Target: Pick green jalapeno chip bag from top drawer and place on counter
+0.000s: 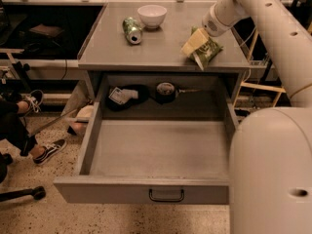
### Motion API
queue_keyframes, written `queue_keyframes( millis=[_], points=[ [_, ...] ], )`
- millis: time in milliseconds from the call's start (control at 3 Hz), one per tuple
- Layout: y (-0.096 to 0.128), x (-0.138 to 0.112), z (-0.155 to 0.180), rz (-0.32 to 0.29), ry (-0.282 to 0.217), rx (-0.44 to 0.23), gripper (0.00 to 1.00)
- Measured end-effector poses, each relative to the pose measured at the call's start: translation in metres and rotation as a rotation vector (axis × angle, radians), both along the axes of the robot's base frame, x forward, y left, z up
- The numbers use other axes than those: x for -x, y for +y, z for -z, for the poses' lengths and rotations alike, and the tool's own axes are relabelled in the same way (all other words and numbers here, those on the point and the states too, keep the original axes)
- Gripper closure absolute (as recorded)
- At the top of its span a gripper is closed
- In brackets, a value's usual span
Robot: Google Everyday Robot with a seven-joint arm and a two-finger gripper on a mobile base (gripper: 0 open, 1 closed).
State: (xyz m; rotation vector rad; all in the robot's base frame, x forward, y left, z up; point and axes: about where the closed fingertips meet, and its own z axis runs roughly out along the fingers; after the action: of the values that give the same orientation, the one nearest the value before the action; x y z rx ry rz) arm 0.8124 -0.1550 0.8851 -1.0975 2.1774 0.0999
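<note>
The green jalapeno chip bag (pixel 206 49) is at the right front of the counter (pixel 112 48), tilted, with one corner reaching the front edge. My gripper (pixel 194 43) comes in from the upper right and is open over the bag's left side, its pale yellowish fingers (pixel 191 45) over it. The top drawer (pixel 161 152) is pulled fully open below the counter, with its dark handle (pixel 166 195) at the front centre. The drawer's front part is bare.
A green drink can (pixel 131 29) lies on its side and a white bowl (pixel 152 15) stands at the back of the counter. A dark packet (pixel 124 95) and a dark round object (pixel 165 89) lie at the drawer's back. A person's shoes (pixel 46 151) are on the floor at left. My arm's bulk (pixel 273 169) fills the lower right.
</note>
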Motion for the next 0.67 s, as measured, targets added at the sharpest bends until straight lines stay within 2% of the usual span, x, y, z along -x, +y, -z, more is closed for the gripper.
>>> queue_keyframes(
  millis=[333, 667],
  points=[
    [0.01, 0.04, -0.044, -0.012, -0.057, -0.027, 0.0],
    [-0.023, 0.087, -0.125, 0.133, -0.239, -0.023, 0.0]
  ],
)
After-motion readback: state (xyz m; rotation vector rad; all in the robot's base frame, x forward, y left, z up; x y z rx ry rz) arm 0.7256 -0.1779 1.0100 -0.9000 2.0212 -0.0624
